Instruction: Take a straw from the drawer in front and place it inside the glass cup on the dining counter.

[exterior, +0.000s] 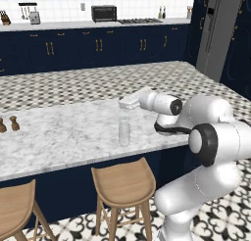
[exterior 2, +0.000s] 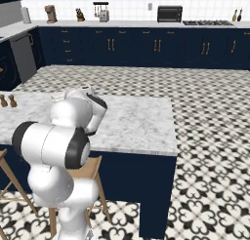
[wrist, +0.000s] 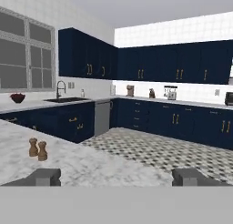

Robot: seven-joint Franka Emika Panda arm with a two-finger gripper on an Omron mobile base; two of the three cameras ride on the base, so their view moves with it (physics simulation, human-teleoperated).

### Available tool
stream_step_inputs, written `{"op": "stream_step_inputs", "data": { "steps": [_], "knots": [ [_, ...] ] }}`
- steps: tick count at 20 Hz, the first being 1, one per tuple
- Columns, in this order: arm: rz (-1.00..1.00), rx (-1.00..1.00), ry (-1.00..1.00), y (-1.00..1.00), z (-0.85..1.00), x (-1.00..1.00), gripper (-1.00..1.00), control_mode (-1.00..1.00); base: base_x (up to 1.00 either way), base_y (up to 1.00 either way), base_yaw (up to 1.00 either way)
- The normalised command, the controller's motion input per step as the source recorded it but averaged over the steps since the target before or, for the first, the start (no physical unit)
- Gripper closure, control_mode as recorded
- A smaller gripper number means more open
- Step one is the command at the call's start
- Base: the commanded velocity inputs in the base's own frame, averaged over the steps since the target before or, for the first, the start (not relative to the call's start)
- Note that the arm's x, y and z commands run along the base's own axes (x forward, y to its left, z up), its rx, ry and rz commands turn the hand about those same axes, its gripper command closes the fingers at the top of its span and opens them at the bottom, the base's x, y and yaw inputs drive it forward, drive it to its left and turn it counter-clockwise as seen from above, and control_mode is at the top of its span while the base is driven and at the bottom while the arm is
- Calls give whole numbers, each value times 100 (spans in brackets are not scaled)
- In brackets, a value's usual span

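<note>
While above glass cup [exterior: 124, 132]: fingers [wrist: 116, 177] apart.

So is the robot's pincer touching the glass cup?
Apart. In the left base view the pincer hovers above the glass cup, with bare marble of the dining counter visible between them.
</note>
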Motion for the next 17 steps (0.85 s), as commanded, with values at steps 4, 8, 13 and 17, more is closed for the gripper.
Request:
{"op": "stream_step_inputs", "data": {
  "steps": [4, 8, 13, 17],
  "knots": [
    [19, 10, -37, -57, 83, -76, -100, -100, 0, 0, 0],
    [12, 2, -25, -46, 100, -87, -100, -100, 0, 0, 0],
    [8, 0, -8, -30, 87, -100, -100, -100, 0, 0, 0],
    [8, 0, 0, -7, 64, -100, -100, -100, 0, 0, 0]
  ]
}}
